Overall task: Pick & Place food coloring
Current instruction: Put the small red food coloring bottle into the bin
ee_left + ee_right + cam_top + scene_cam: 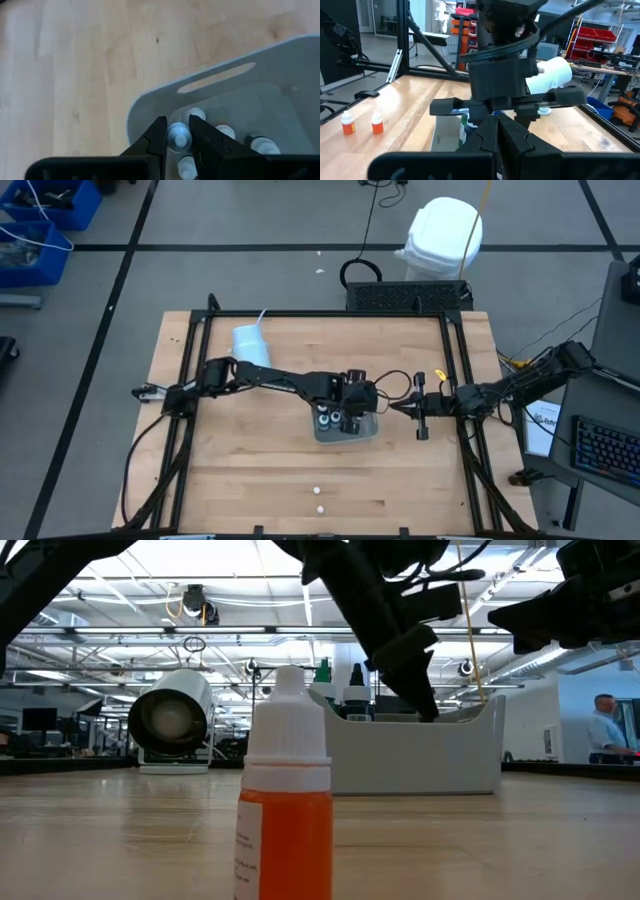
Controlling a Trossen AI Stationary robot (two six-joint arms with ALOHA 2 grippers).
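A: Wooden desk, grey square plastic tray mid-desk. Left gripper?

B: Over the tray, fingers clamped on a small white-capped food coloring bottle, cap up between them, long axis upright, so probably a straight lowering. Right gripper clenched empty, just beside. Two orange bottles close together, at desk's front.

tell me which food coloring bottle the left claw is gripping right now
The bottle inside the tray, its round white cap pinched between the left claw; the other bottles in the tray stand free beside it.
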